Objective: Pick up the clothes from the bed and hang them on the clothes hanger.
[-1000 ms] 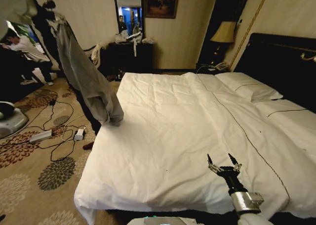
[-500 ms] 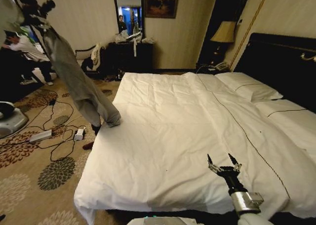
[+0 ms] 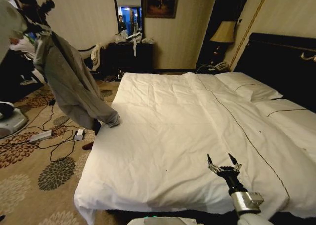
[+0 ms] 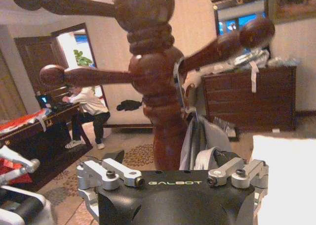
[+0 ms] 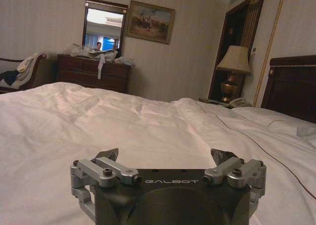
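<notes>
One garment, the clothes (image 3: pixel 74 86), hangs high at the robot's left, well apart from the right gripper (image 3: pixel 224 162), which rests open and empty over the bed (image 3: pixel 173 131); its lower end brushes the bed's edge. It looks thin, limp and light, best held at the collar.

Left wrist view: grey folds of the clothes (image 4: pixel 202 141) drape against a dark wooden stand (image 4: pixel 153 86) just beyond the left gripper (image 4: pixel 175 160); whether its fingers hold cloth I cannot tell.

Right wrist view: open fingers (image 5: pixel 108 155), white bedding beyond.
</notes>
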You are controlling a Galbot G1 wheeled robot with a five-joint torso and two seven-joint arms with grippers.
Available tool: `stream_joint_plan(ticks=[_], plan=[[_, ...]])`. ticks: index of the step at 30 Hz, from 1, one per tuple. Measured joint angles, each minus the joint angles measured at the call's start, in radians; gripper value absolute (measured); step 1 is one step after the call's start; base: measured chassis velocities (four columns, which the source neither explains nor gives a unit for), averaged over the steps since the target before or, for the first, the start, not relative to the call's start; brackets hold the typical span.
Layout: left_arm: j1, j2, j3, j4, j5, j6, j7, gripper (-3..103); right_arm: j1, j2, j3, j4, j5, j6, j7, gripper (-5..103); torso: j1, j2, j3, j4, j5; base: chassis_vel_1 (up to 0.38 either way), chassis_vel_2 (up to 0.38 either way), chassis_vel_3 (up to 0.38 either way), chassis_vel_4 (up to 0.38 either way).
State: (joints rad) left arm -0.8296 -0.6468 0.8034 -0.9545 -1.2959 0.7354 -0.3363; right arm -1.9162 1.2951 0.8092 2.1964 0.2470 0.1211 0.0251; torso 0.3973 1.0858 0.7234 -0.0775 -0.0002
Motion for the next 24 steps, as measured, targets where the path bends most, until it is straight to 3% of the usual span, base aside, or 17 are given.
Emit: stream_joint_plan(ticks=[3, 11, 18, 21, 22, 24], plan=[[-0.025, 0.048, 0.057, -0.066, 0.047, 0.0, 0.093, 100, 0.0, 0.0, 0.0, 0.0, 0.0, 0.0, 0.0, 100, 0.0, 0.0, 0.0, -0.0001, 0.0, 0.0, 0.0, 0.0, 0.0], [-0.031, 0.067, 0.047, -0.112, 0.067, 0.0, 0.137, 100, 0.0, 0.0, 0.0, 0.0, 0.0, 0.0, 0.0, 100, 0.0, 0.0, 0.0, -0.0004, 0.0003, 0.0, 0.0, 0.0, 0.0], [0.033, 0.063, -0.043, -0.143, 0.014, 0.0, 0.06, 100, 0.0, 0.0, 0.0, 0.0, 0.0, 0.0, 0.0, 100, 0.0, 0.0, 0.0, -0.0006, 0.0004, 0.0, 0.0, 0.0, 0.0], [0.123, 0.101, -0.161, -0.26, -0.098, 0.0, -0.027, 100, 0.0, 0.0, 0.0, 0.0, 0.0, 0.0, 0.0, 100, 0.0, 0.0, 0.0, -0.0008, 0.0002, 0.0, 0.0, 0.0, 0.0], [0.123, 0.101, -0.161, -0.26, -0.098, 0.0, -0.027, 100, 0.0, 0.0, 0.0, 0.0, 0.0, 0.0, 0.0, 100, 0.0, 0.0, 0.0, -0.0008, 0.0002, 0.0, 0.0, 0.0, 0.0], [0.204, 0.141, -0.26, -0.368, -0.149, 0.0, -0.061, 100, 0.0, 0.0, 0.0, 0.0, 0.0, 0.0, 0.0, 100, 0.0, 0.0, 0.0, 0.0, 0.0002, 0.0, 0.0, 0.0, 0.0]])
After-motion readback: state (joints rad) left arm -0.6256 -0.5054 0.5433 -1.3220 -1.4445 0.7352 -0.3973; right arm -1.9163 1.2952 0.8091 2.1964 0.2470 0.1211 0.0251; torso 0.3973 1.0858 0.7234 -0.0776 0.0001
